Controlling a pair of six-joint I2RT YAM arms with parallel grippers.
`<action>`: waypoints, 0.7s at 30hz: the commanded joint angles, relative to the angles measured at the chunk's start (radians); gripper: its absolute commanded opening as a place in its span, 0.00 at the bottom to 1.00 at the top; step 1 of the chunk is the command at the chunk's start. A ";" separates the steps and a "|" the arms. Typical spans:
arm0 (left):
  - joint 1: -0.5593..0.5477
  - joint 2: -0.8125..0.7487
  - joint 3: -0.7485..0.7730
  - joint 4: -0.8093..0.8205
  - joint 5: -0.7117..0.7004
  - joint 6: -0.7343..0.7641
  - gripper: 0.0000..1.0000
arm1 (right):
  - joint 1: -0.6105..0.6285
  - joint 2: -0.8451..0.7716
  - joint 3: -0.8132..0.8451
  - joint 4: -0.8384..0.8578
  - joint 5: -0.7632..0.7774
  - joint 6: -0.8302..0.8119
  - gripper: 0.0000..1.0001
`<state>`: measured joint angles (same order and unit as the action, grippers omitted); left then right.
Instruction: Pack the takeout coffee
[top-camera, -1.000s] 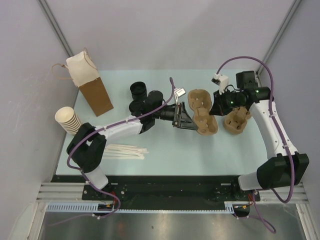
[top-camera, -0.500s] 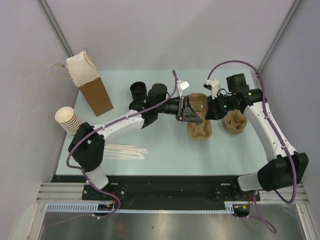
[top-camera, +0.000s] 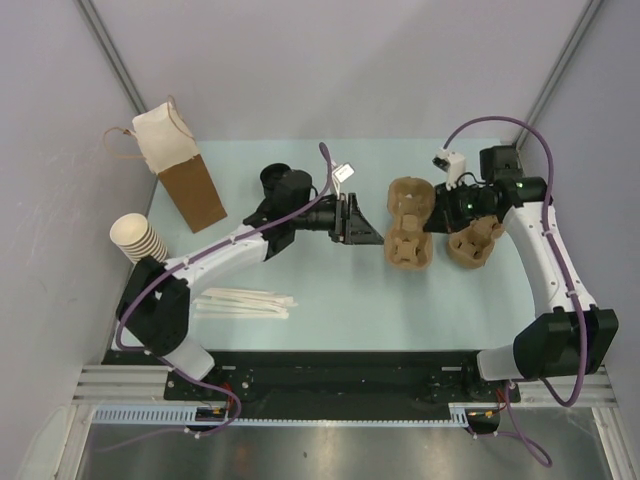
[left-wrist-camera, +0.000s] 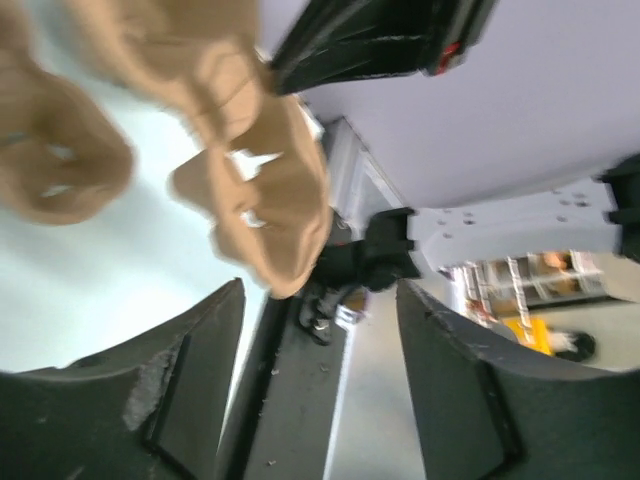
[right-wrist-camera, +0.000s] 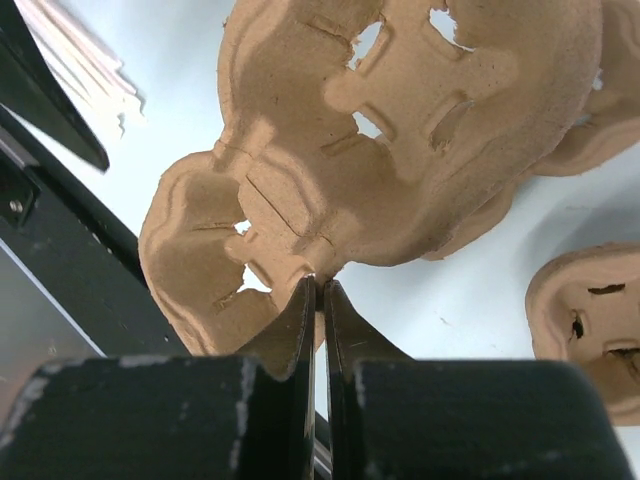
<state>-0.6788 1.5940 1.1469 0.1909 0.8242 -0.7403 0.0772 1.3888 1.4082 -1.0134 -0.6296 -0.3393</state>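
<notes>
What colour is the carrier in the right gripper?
Tan brown; the carrier shows best in the right wrist view.

Even bright light; left wrist view seemingly motion-blurred.

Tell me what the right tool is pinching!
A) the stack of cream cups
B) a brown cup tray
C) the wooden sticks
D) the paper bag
B: in the right wrist view the right tool is closed thin on the rim of the brown cup tray, and nothing else is between its tips.
</notes>
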 joint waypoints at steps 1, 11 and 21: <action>0.015 -0.069 0.019 -0.128 -0.115 0.179 0.74 | -0.034 -0.007 0.002 0.058 -0.021 0.075 0.00; 0.082 -0.100 0.007 -0.217 -0.145 0.240 0.85 | -0.345 0.071 0.003 0.105 0.073 0.177 0.00; 0.094 -0.111 0.004 -0.212 -0.135 0.233 0.88 | -0.470 0.262 0.029 0.128 0.137 0.097 0.00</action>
<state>-0.5884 1.5265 1.1465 -0.0288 0.6834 -0.5301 -0.3550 1.6077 1.4086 -0.9245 -0.5198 -0.2111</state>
